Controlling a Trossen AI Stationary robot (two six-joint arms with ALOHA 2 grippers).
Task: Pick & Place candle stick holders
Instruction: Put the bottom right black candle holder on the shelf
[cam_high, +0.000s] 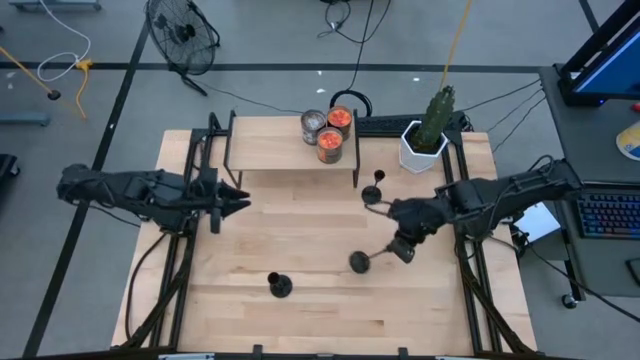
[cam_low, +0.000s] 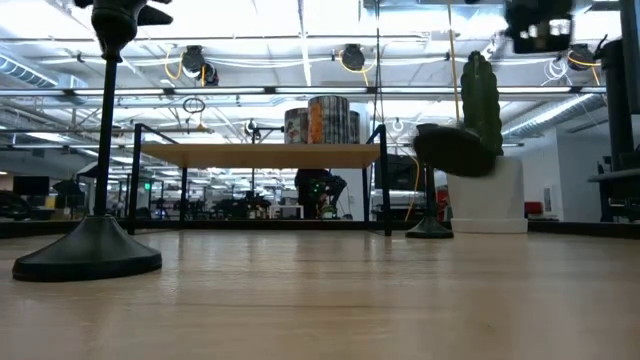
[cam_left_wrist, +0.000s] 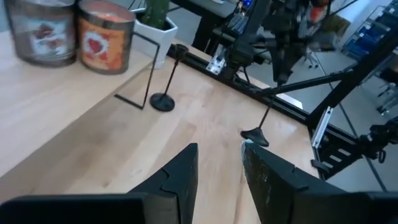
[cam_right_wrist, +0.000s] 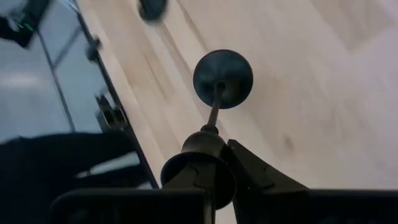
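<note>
Three black candle stick holders are in view. One (cam_high: 278, 285) stands on its round base near the table's front; it is large at the left of the low view (cam_low: 90, 255). One (cam_high: 375, 190) stands by the shelf's right leg (cam_left_wrist: 163, 99). My right gripper (cam_high: 402, 245) is shut on the third (cam_high: 362, 261), which is in the air (cam_low: 455, 150). My left gripper (cam_high: 238, 206) hangs at the table's left, open a little and empty (cam_left_wrist: 219, 168). My right gripper holds the third holder by its cup top (cam_right_wrist: 200, 146), pinched between the two fingers (cam_right_wrist: 252, 174). The stem (cam_right_wrist: 214, 112) and round base (cam_right_wrist: 222, 78) stick out past the fingertips toward the table's left and near side. The holder is tilted and lifted clear of the table.
A low wooden shelf on black legs (cam_high: 290, 145) stands at the back with three glass jars (cam_high: 327, 130) on it. A cactus in a white pot (cam_high: 425, 140) stands at the back right. Bare wood lies across the table's middle and front.
</note>
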